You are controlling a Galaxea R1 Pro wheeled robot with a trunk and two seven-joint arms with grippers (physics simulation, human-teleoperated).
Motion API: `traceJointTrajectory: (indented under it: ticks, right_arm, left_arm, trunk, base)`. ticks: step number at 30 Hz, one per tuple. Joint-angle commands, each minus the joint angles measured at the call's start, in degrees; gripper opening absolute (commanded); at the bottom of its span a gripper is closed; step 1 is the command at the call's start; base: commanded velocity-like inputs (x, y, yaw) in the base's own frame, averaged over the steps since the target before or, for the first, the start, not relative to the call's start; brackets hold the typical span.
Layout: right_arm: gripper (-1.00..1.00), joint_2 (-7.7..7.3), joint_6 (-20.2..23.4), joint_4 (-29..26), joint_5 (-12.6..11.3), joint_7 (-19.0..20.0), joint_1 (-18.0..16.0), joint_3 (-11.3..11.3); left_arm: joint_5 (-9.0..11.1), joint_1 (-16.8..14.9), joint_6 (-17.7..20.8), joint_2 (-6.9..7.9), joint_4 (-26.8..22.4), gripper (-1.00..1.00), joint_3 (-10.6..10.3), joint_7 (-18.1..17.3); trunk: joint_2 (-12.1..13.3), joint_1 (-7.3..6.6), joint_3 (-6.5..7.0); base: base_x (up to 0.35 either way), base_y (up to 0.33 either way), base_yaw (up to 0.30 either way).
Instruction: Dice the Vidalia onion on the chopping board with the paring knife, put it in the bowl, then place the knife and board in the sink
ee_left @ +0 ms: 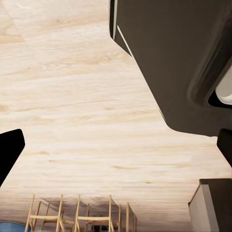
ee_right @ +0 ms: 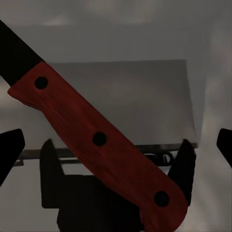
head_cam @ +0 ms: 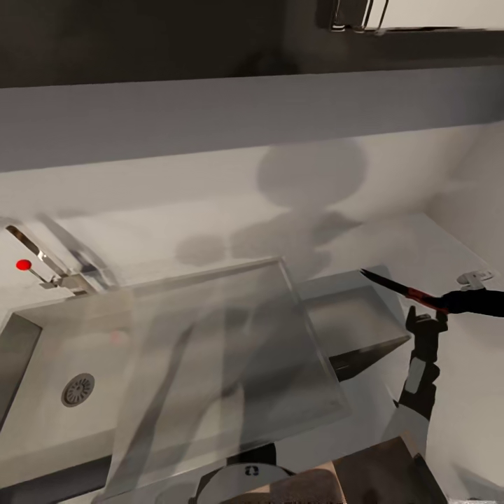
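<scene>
Paring knife is between the open right jaws above the countertop, beside the sink; left jaws' state unclear.

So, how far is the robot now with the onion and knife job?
It looks to be in the late part. The right gripper is open over the paring knife's red handle above the countertop, right of the sink. No onion can be seen in the basin, so it has probably been taken out; the dicing cannot be checked. Left to do: put the knife, and the chopping board, into the sink.
</scene>
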Motion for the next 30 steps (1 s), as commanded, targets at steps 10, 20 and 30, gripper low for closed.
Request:
traceJointTrajectory:
  ticks: [10, 20, 30]
  right_arm:
    - [1.0, 0.4, 0.09, 1.44, 0.55, 0.44, -0.04, -0.26]
    - [1.0, 0.61, 0.04, 1.77, 0.63, 0.44, -0.04, -0.26]
    - [1.0, 0.85, 0.04, 1.78, 0.64, 0.44, -0.04, -0.26]
  left_arm:
    - [0.59, -0.07, 0.09, 0.0, 0.11, 1.0, -0.48, -0.26]
    - [0.59, -0.06, 0.09, 0.0, 0.1, 1.0, -0.48, -0.26]
    - [0.59, -0.07, 0.09, 0.0, 0.1, 1.0, -0.48, -0.26]
  trunk:
    - [-0.1, 0.03, -1.01]
    - [-0.1, 0.03, -1.6]
    - [-0.1, 0.03, -1.64]
  base:
    - [0.0, 0.0, 0.0]
    - [0.0, 0.0, 0.0]
    - [0.0, 0.0, 0.0]
